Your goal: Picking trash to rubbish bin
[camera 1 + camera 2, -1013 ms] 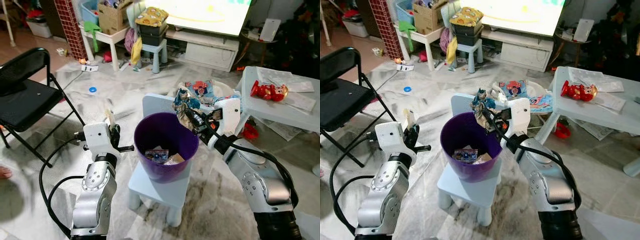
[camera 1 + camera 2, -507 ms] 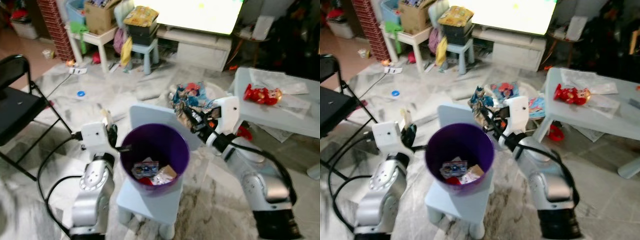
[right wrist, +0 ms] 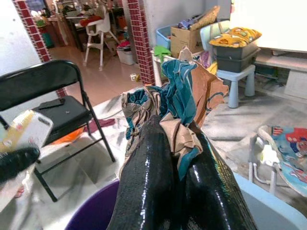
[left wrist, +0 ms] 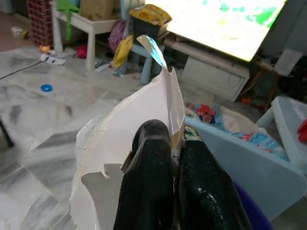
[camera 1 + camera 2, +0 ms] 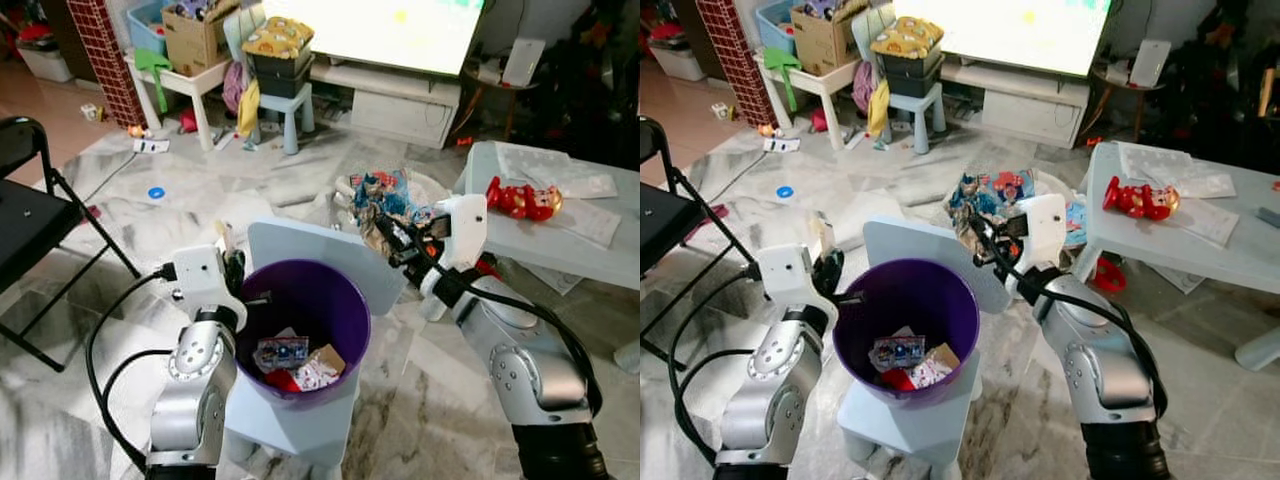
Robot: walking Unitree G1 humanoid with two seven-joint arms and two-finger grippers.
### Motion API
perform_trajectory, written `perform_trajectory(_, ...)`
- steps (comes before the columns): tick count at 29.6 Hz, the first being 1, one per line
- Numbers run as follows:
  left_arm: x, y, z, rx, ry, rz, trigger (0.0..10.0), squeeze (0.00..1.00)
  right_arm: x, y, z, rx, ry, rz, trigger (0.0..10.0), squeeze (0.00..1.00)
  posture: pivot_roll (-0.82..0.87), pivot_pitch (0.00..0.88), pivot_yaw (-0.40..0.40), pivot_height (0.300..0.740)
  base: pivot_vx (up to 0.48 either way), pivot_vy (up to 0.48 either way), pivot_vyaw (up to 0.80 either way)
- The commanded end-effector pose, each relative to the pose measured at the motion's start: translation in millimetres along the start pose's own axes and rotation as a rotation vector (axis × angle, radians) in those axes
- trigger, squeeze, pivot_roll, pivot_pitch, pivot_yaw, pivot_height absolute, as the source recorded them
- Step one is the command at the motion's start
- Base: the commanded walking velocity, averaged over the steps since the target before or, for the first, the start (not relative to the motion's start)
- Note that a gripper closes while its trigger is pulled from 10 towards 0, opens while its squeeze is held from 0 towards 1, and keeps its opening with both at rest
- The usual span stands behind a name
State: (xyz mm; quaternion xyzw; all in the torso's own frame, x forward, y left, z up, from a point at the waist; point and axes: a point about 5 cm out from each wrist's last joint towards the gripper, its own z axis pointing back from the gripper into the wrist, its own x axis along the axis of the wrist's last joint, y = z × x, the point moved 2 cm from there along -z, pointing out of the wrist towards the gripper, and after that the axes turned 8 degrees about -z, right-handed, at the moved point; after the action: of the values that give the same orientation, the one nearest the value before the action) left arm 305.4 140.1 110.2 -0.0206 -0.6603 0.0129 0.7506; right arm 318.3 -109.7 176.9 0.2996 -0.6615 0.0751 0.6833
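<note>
Purple bin (image 5: 300,330) on a pale blue chair (image 5: 300,250); several wrappers already lie inside it. Left gripper (image 5: 232,268), at the bin's near-left rim, is pinched tight on one white torn card (image 4: 129,124). Right gripper (image 5: 385,232), above the bin's far-right rim, is clamped on one crumpled blue-brown wrapper (image 3: 177,96). Risk: both pieces hang at or outside the rim, so a release here could drop them onto the floor. Beyond the bin: one white table (image 5: 560,240) carrying one red toy (image 5: 522,197).

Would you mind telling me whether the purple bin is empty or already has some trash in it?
Not empty: the purple bin stands upright on the small blue chair, with a few wrappers lying at its bottom.
</note>
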Motion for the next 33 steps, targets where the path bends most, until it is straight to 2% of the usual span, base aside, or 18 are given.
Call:
perform_trajectory(1, -17.5, 2.2, -3.7, -0.003, 0.100, -0.016, 0.0, 0.00, 6.7, 0.5, 0.8, -0.002, -0.021, 0.005, 0.0, 0.00, -0.01, 0.092, -0.084, 0.740, 0.000, 0.000, 0.00)
perform_trajectory(5, -40.1, 7.7, -11.0, -0.036, 0.227, -0.014, 0.0, 0.00, 10.9, 1.1, 1.5, -0.007, -0.034, 0.011, 0.0, 0.00, -0.03, 0.100, -0.091, 0.740, 0.000, 0.000, 0.00)
perform_trajectory(11, -41.9, 5.3, -21.9, -0.136, 0.250, -0.017, 0.0, 0.00, 18.7, -1.7, 6.0, -0.025, -0.053, 0.026, 0.0, 0.00, -0.06, 0.116, -0.095, 0.740, 0.000, 0.000, 0.00)
perform_trajectory(13, -43.2, 3.2, -26.4, -0.179, 0.254, -0.043, 0.0, 0.00, 21.6, -4.6, 9.4, -0.041, -0.061, 0.034, 0.0, 0.00, -0.07, 0.122, -0.096, 0.740, 0.000, 0.000, 0.00)
perform_trajectory(17, -43.5, -7.2, -35.2, -0.274, 0.252, -0.025, 0.0, 0.00, 27.3, -9.9, 18.4, -0.077, -0.071, 0.050, 0.0, 0.00, -0.10, 0.127, -0.100, 0.740, 0.000, 0.000, 0.00)
perform_trajectory(18, -45.7, -11.2, -36.9, -0.308, 0.260, -0.019, 0.3, 0.00, 29.1, -11.0, 21.7, -0.086, -0.073, 0.054, 0.0, 0.00, -0.11, 0.128, -0.101, 0.740, 0.000, 0.000, 0.00)
perform_trajectory(19, -47.8, -12.9, -37.7, -0.320, 0.272, -0.017, 2.0, 0.00, 29.9, -11.5, 23.5, -0.090, -0.073, 0.057, 0.0, 0.00, -0.12, 0.130, -0.105, 0.740, 0.000, 0.000, 0.00)
perform_trajectory(20, -49.1, -14.9, -39.2, -0.327, 0.278, -0.015, 5.8, 0.00, 30.9, -12.1, 25.3, -0.096, -0.072, 0.061, 0.0, 0.00, -0.12, 0.131, -0.107, 0.740, 0.000, 0.000, 0.00)
perform_trajectory(21, -52.2, -19.9, -41.6, -0.341, 0.293, 0.017, 10.0, 0.00, 32.6, -13.5, 29.2, -0.107, -0.071, 0.069, 0.0, 0.00, -0.13, 0.129, -0.111, 0.740, 0.000, 0.000, 0.00)
perform_trajectory(22, -52.2, -19.9, -41.6, -0.341, 0.293, 0.017, 10.0, 0.00, 32.6, -13.5, 29.2, -0.107, -0.071, 0.069, 0.0, 0.00, -0.13, 0.129, -0.111, 0.740, 0.000, 0.000, 0.00)
perform_trajectory(23, -54.7, -23.5, -42.7, -0.350, 0.301, 0.021, 10.0, 0.80, 34.0, -14.3, 32.0, -0.113, -0.070, 0.077, 0.0, 0.00, -0.15, 0.128, -0.117, 0.740, 0.000, 0.000, 0.00)
perform_trajectory(24, -55.8, -25.3, -43.2, -0.350, 0.303, 0.031, 10.0, 1.00, 34.7, -14.7, 33.5, -0.115, -0.070, 0.081, 0.0, 0.00, -0.16, 0.127, -0.120, 0.740, 0.000, 0.000, 0.00)
perform_trajectory(26, -59.5, -28.7, -45.7, -0.355, 0.313, 0.057, 10.0, 1.00, 36.7, -16.0, 36.9, -0.124, -0.065, 0.089, 0.0, 0.00, -0.16, 0.124, -0.125, 0.740, 0.000, 0.000, 0.00)
perform_trajectory(30, -61.2, -31.6, -46.8, -0.350, 0.308, 0.059, 10.0, 1.00, 38.4, -19.5, 40.5, -0.136, -0.055, 0.098, 0.0, 0.00, -0.16, 0.123, -0.135, 0.740, 0.000, 0.000, 0.00)
perform_trajectory(33, -62.6, -29.0, -47.8, -0.342, 0.308, 0.066, 10.0, 1.00, 37.7, -19.1, 39.9, -0.135, -0.046, 0.097, 0.0, 0.00, -0.16, 0.122, -0.142, 0.740, 0.000, 0.000, 0.00)
